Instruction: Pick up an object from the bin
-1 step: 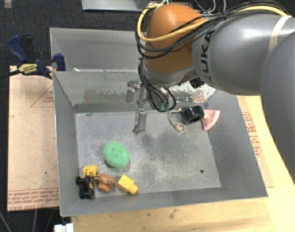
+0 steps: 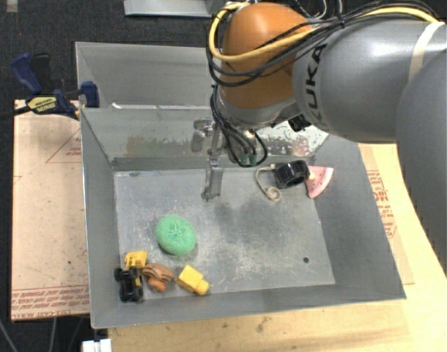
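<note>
My gripper (image 2: 208, 193) hangs under the orange wrist cover near the back wall of the bin, left of centre, with bare floor beneath its tip. Nothing shows in it. A round green scrub pad (image 2: 176, 235) lies a little in front of it and to its left. To its right, by the back right corner, rest a small black cylinder (image 2: 291, 173) with a pale wire loop (image 2: 267, 186) and a pink wedge (image 2: 320, 181) beside it.
In the front left corner lie a yellow block (image 2: 193, 280), a yellow-and-black toy vehicle (image 2: 131, 276) and a small orange-brown piece (image 2: 159, 276). The arm and its cover hang over the bin's back right part.
</note>
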### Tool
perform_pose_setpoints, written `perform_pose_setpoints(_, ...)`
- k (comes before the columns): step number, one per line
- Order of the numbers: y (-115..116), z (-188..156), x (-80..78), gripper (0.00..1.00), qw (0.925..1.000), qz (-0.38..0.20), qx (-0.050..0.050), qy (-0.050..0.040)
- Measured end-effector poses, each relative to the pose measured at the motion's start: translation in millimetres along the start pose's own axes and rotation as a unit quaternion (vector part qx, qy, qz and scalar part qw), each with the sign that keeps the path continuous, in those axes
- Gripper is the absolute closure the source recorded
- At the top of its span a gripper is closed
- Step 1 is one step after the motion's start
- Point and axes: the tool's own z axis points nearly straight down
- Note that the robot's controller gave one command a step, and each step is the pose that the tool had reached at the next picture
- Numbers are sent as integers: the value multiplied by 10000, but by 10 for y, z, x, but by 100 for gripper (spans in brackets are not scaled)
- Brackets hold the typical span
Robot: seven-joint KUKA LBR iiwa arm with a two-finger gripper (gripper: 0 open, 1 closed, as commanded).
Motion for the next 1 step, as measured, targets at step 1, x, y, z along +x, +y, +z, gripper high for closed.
perform_pose_setpoints(1,-3,462,-59,0,9999,97,-8,-39)
